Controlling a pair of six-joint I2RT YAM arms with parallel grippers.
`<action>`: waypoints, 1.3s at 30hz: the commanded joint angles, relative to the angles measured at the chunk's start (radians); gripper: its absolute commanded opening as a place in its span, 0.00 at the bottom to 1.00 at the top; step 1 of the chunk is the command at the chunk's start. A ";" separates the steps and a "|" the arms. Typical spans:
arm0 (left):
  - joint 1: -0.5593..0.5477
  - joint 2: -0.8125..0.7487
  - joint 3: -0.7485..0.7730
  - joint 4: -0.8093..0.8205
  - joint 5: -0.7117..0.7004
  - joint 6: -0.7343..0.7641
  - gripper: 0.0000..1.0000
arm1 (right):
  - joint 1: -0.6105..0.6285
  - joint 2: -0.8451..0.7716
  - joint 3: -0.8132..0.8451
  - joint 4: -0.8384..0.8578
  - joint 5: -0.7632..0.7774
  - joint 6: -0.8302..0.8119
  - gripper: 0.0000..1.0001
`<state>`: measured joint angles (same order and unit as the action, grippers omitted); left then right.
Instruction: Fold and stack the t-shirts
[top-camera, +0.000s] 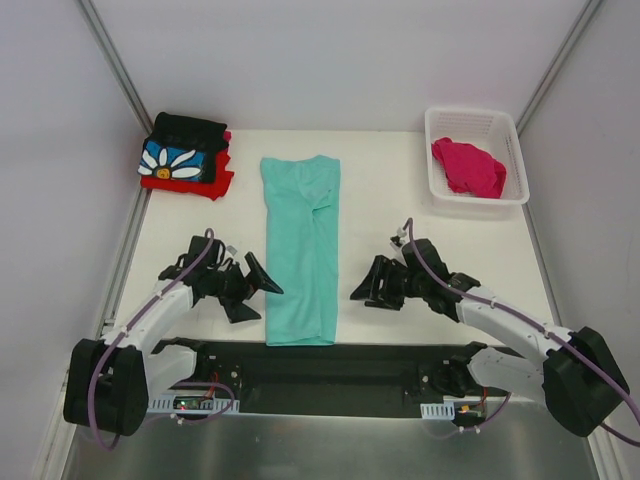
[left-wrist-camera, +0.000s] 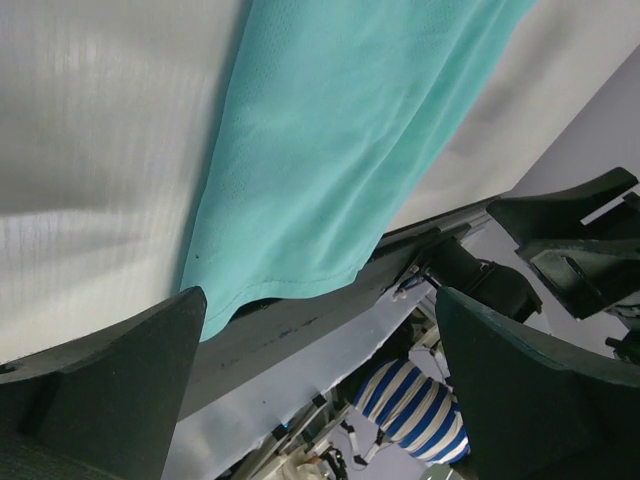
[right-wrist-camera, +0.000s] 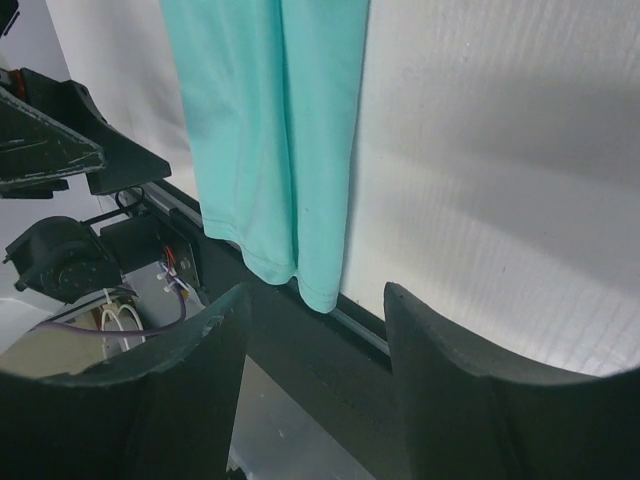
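You have two shirts done, I judge: black daisy shirt (top-camera: 183, 155) folded on red shirt (top-camera: 190, 184), far left corner; teal shirt (top-camera: 300, 250) at table (top-camera: 230, 220) centre, folded only into long strip, near hem over table edge; cross folds and stacking remain; pink shirt (top-camera: 468, 166) crumpled in basket (top-camera: 470, 118), not yet begun; left gripper (top-camera: 255, 292) spread wide, empty, just left of strip; right gripper (top-camera: 365, 292) partly spread, empty, at its right.

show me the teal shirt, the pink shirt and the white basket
teal shirt (top-camera: 300, 250): top view, middle of the long folded strip
pink shirt (top-camera: 468, 166): top view, centre of the crumpled heap
white basket (top-camera: 478, 201): top view, near rim
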<state>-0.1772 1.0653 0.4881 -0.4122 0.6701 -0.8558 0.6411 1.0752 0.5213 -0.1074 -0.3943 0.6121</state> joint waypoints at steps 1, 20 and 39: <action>-0.005 -0.091 -0.058 0.044 0.013 -0.068 0.99 | 0.011 -0.024 -0.072 0.133 -0.035 0.101 0.59; -0.005 -0.222 -0.284 0.157 0.034 -0.147 0.99 | 0.135 0.117 -0.144 0.360 -0.023 0.209 0.59; -0.007 -0.232 -0.376 0.196 0.057 -0.170 0.99 | 0.195 0.236 -0.147 0.491 -0.034 0.265 0.58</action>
<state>-0.1772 0.8238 0.1585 -0.1837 0.7593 -1.0348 0.8169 1.2808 0.3698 0.2947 -0.4103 0.8463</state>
